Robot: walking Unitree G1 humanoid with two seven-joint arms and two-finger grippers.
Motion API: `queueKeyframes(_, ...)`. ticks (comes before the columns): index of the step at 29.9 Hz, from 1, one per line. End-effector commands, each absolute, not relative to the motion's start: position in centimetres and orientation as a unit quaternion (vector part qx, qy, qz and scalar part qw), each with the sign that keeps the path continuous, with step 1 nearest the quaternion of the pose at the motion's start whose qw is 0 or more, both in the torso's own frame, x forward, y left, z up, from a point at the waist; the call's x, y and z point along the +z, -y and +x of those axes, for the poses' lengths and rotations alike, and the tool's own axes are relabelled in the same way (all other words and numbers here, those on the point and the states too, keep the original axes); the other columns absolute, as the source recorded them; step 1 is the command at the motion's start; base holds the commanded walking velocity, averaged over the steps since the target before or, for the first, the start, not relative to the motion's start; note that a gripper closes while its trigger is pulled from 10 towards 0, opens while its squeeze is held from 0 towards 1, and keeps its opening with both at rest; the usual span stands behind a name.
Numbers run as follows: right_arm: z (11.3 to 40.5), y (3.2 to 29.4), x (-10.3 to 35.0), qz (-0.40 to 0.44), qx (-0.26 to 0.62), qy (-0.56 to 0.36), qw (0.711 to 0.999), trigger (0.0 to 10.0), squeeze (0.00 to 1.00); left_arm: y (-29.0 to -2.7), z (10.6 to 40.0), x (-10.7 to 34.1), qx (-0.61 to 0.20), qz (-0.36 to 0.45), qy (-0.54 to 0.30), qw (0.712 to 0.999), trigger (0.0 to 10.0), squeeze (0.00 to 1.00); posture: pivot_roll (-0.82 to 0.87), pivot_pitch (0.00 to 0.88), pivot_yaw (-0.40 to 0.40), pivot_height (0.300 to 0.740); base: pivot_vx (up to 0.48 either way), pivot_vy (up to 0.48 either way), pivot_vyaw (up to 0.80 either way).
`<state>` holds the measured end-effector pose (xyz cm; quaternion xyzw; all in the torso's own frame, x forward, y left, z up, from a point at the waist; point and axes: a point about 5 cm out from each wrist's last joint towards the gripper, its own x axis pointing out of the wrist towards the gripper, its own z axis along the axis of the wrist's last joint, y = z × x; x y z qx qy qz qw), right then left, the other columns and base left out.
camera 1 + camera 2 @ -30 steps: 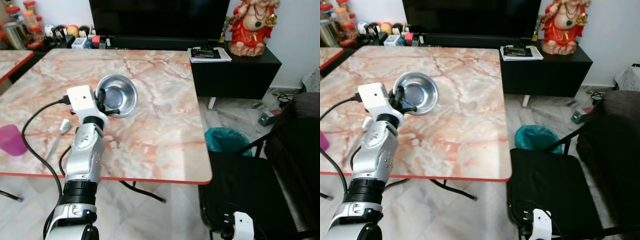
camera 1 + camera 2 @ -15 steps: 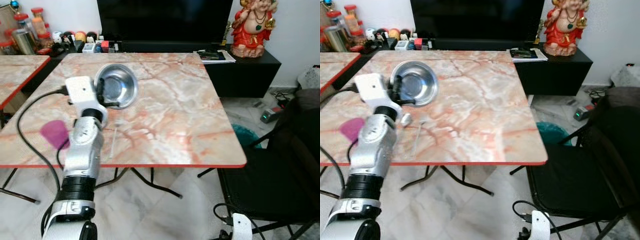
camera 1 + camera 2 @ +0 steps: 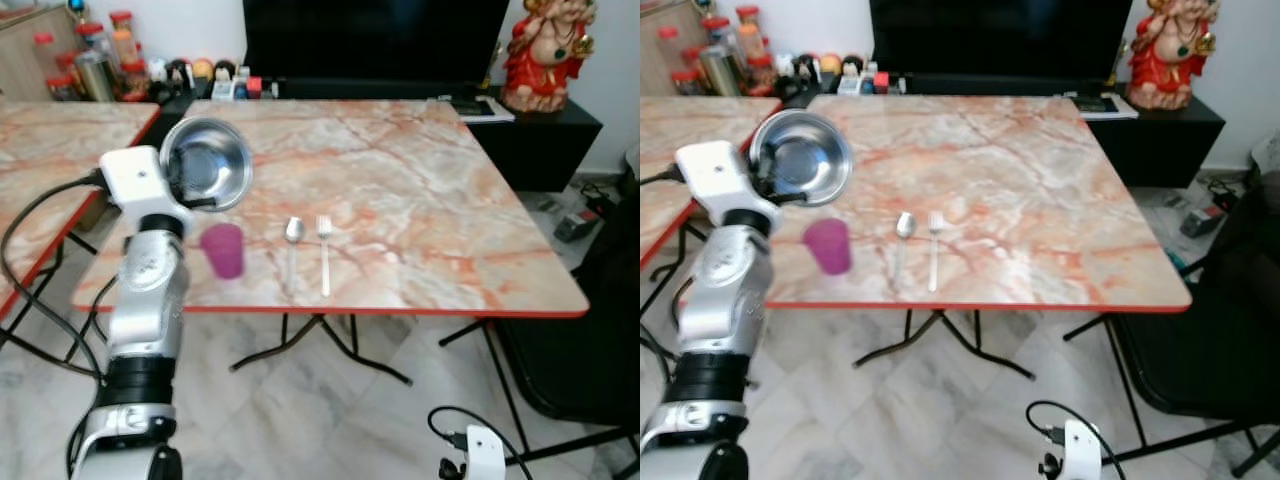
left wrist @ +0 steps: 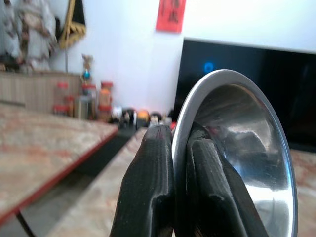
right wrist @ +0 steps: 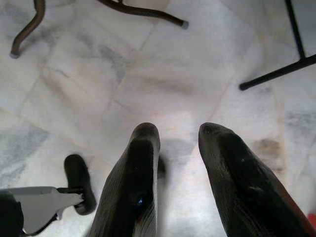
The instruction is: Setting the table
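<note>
One bowl [image 3: 208, 165] — left gripper [image 4: 178, 163]

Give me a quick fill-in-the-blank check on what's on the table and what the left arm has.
The left gripper pinches the rim of the steel ____.
The spoon lies directly beside the ____.
The cup near the table's front edge is coloured ____.
The right gripper's fingers hang above the ____.

Missing words: bowl; fork; pink; floor
</note>
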<state>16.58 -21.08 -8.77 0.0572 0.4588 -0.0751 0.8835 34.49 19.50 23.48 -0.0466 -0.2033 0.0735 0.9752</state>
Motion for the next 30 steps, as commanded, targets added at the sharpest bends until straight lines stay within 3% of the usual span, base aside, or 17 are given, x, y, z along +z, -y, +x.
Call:
queueKeyframes(1, 16.4, 21.6, -8.7, 0.056, -0.082, -0.46, 0.882, 10.0, 0.0, -18.6, 34.4, 24.4, 0.062, -0.045, 0.219, 0.973, 10.0, 0.0, 0.04, 0.0, -0.024, 0.74, 0.0, 0.48, 0.0)
queueKeyframes(30, 16.5, 21.7, -8.7, 0.05, -0.072, -0.462, 0.882, 10.0, 0.0, -23.4, 32.2, 24.3, 0.162, -0.018, 0.228, 0.96, 10.0, 0.0, 0.06, 0.0, -0.042, 0.74, 0.0, 0.48, 0.0)
